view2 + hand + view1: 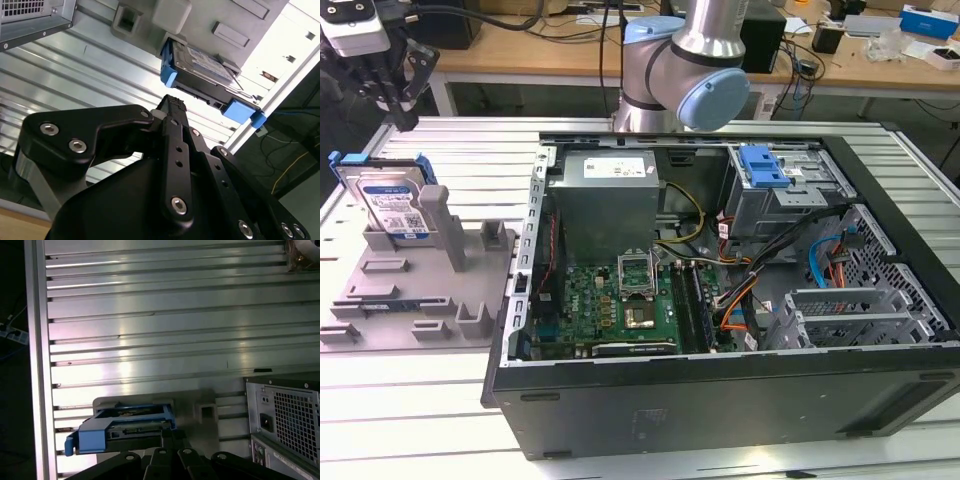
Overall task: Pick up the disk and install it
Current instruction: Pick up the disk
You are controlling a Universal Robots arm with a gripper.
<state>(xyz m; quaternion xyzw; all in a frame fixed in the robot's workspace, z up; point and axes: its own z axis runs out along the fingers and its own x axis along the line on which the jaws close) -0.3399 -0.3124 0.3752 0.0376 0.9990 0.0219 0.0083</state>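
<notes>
The disk [388, 197] stands on edge in the fixture [415, 300] by the table's [420, 420] far corner at the exterior view's left, free of any grip, with a grey post [435, 215] just beside it. The gripper [400, 100] hangs above it, apart and empty; it is closed. Judged risks: an off-centre hold on the blue frame could tilt the disk, jam it against the post or let it slip, and loose cables [745, 300] in the case [720, 400] could foul it on entry.
</notes>
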